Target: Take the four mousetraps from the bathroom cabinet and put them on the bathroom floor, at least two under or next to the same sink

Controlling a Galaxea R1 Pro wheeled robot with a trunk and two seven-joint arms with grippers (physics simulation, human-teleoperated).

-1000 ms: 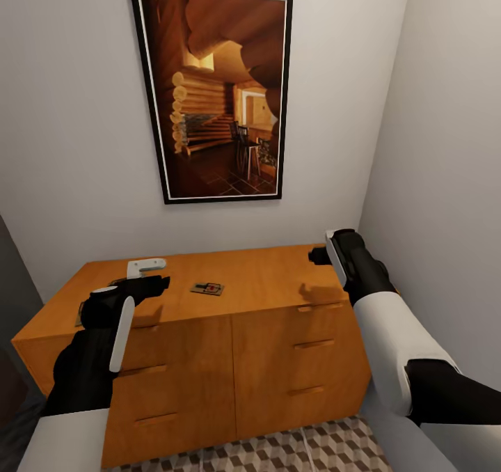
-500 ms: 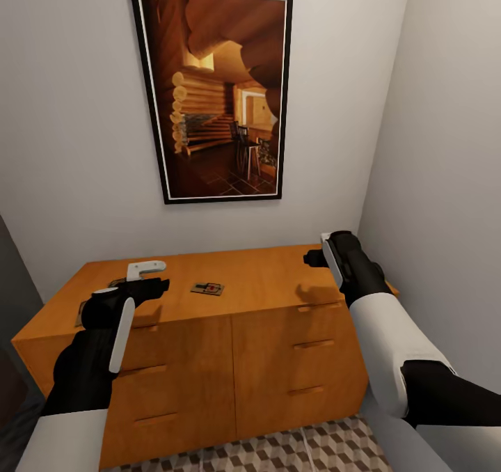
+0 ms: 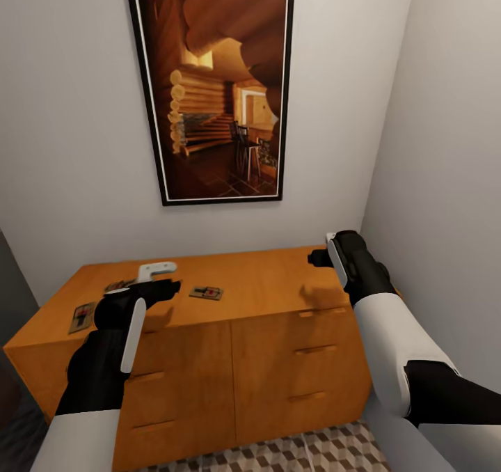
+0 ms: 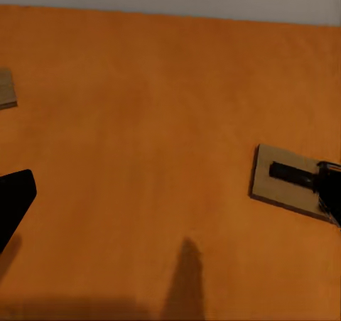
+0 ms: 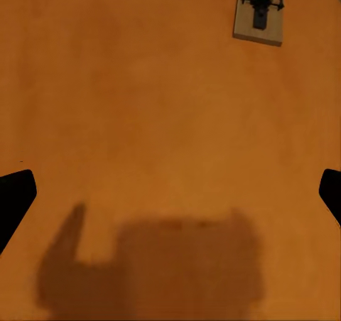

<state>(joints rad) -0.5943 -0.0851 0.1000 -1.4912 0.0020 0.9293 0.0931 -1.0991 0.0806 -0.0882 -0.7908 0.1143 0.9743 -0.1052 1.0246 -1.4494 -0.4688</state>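
Head view: left gripper (image 3: pixel 158 282) and right gripper (image 3: pixel 321 256) both spread, empty; could nudge the mousetrap (image 3: pixel 207 293) at seven o'clock off the cabinet (image 3: pixel 264 277).

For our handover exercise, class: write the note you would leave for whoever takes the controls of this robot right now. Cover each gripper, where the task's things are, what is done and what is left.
Left gripper: open, empty, over the left part of the cabinet top.
Right gripper: open, empty, over the top's right end.
Mousetraps: four show on the cabinet top, one near the middle, one at the left edge, one partly hidden behind the left arm, one near the right gripper.
Done: no trap is on the bathroom floor that shows.
Left: pick up each trap, set all four on the floor, at least two by one sink.
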